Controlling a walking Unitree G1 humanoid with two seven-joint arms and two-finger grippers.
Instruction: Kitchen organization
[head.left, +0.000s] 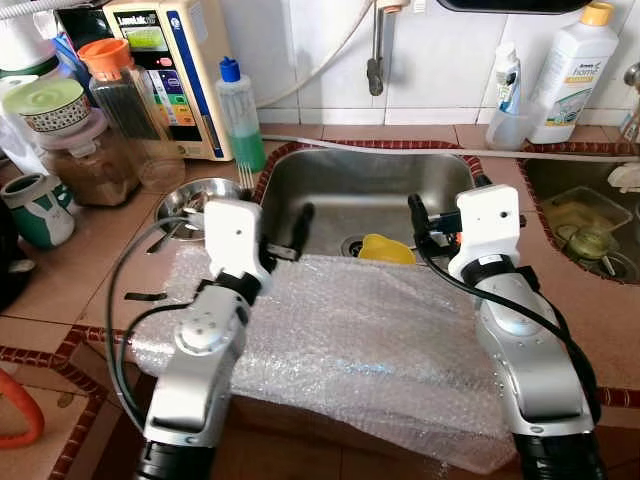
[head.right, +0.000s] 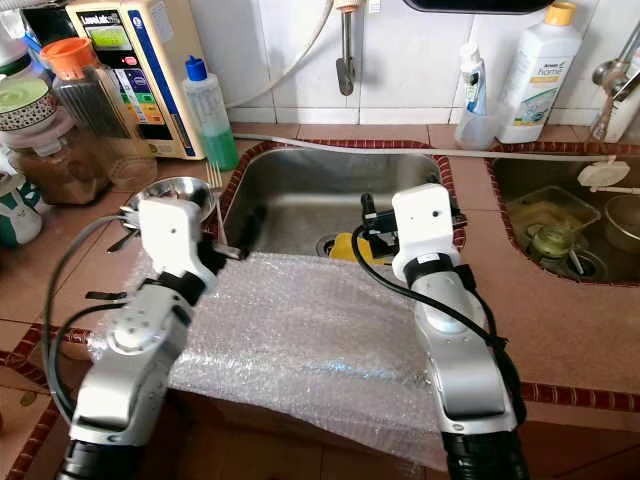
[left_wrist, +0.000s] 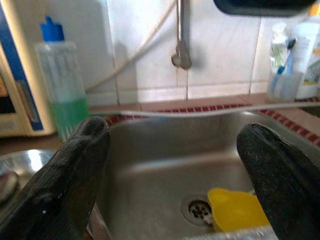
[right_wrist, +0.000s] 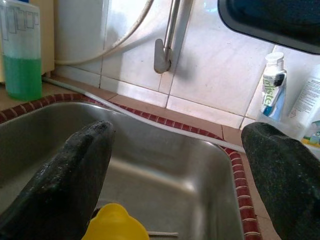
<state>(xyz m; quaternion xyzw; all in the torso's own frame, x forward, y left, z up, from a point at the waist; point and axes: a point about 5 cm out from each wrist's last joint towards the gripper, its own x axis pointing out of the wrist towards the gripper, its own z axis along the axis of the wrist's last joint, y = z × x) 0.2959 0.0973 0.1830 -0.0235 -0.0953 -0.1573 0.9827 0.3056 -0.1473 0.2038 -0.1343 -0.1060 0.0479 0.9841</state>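
Two grippers, left (left_wrist: 170, 175) and right (right_wrist: 175, 175), fingers apart, empty, mid-frame over sink (head.left: 330, 190). Risk: bubble wrap (head.left: 340, 340) snagging arms, sliding; yellow cup (head.left: 386, 249) half hidden behind it.

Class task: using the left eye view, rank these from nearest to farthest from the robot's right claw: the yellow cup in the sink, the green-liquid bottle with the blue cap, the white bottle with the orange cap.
1. Yellow cup, in the sink beside the right claw.
2. White bottle, by the wall at far right; nearer than the green bottle.
3. Green-liquid bottle, on the counter past the sink's left corner.
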